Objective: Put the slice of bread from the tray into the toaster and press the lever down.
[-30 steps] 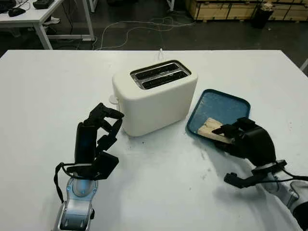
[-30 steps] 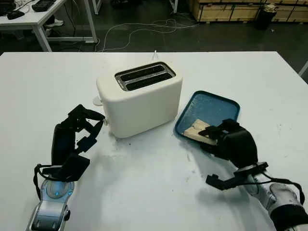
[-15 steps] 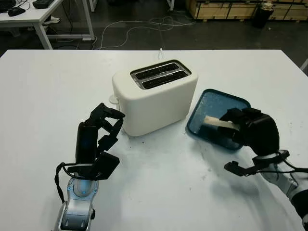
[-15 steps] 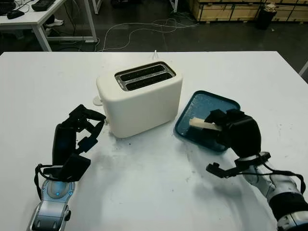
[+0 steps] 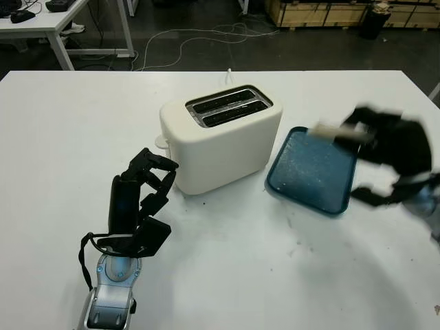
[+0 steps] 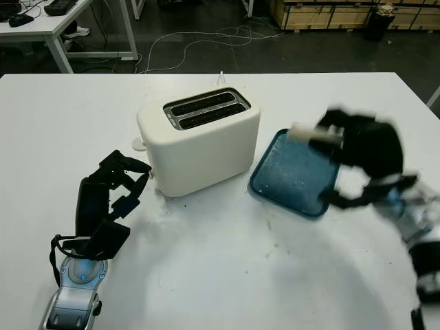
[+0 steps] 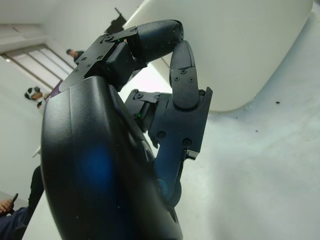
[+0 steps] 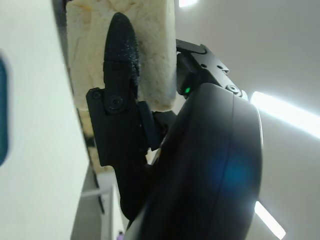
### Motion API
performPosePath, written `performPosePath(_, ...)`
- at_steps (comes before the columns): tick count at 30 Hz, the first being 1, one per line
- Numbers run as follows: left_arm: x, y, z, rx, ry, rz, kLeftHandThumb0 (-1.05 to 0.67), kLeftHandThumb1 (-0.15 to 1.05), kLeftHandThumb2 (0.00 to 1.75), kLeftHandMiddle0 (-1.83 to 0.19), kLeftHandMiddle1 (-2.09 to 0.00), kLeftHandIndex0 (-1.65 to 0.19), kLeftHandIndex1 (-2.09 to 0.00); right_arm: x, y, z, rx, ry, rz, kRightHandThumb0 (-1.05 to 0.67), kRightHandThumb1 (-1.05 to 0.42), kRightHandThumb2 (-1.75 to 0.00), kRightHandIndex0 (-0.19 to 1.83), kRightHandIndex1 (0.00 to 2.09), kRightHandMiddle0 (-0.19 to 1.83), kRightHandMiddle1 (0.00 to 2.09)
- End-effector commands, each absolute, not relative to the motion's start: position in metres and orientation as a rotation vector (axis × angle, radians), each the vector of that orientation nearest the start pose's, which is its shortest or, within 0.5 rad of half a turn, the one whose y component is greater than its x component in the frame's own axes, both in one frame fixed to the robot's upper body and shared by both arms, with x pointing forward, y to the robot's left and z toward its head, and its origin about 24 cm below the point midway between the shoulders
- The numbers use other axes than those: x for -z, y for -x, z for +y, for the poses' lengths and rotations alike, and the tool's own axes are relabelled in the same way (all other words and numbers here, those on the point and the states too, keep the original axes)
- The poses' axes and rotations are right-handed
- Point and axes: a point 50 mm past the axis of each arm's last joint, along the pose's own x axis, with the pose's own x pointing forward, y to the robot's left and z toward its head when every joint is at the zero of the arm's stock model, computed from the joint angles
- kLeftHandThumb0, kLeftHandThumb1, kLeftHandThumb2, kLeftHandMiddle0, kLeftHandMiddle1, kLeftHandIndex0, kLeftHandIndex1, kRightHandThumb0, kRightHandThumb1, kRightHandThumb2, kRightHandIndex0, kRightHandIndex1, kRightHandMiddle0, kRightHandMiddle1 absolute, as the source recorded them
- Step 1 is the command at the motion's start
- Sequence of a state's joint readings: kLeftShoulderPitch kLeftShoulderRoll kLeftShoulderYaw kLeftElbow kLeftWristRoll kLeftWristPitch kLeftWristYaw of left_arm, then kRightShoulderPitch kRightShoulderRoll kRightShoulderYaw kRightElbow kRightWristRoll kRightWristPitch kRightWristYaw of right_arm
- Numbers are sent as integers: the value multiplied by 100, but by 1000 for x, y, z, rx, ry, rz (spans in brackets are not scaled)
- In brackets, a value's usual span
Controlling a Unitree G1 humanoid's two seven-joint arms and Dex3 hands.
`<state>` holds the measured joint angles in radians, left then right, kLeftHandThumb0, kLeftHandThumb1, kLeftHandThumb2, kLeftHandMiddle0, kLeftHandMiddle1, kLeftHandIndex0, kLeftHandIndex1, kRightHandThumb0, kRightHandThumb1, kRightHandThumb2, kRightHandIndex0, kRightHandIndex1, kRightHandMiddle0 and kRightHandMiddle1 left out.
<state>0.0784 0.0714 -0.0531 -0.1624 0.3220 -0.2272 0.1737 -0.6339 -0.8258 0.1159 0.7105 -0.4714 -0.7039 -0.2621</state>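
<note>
My right hand (image 5: 364,137) is in the air above the far right part of the blue tray (image 5: 302,172), shut on the pale slice of bread (image 5: 331,131), which sticks out toward the toaster. A black finger (image 8: 120,60) presses on the bread (image 8: 155,55) in the right wrist view. The cream two-slot toaster (image 5: 220,137) stands mid-table, its lever knob (image 5: 160,142) at the left end. My left hand (image 5: 148,182) stands upright just left of the toaster's near corner, fingers curled, holding nothing.
The tray lies bare right of the toaster, one corner close to its side. A white cord (image 5: 227,73) leaves the toaster's back. White table surface spreads all around; beyond its far edge are floor cables and another table (image 5: 41,27).
My right hand has lifted the bread off the tray and swung up and to the right, away from the tray's near edge. The left hand has stayed put.
</note>
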Motion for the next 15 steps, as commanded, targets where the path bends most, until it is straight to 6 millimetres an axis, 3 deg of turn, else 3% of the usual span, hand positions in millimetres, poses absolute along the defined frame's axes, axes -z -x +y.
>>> performPosePath(1, -85, -234, 150, -99, -357, -357, -34, 92, 45, -60, -174, -54, -129, -218, -340, -280, -4, 1136, -622, -51, -92, -30, 89, 175, 63, 175)
performPosePath(9, -86, -233, 151, -96, -357, -351, -33, 92, 46, -59, -174, -53, -128, -288, -373, -256, -180, 921, -591, -50, -92, -17, 88, 175, 69, 175)
performPosePath(15, -87, -234, 150, -98, -355, -353, -33, 92, 45, -60, -175, -54, -128, -304, -386, -216, -330, 887, -633, -49, -92, -11, 95, 175, 77, 175)
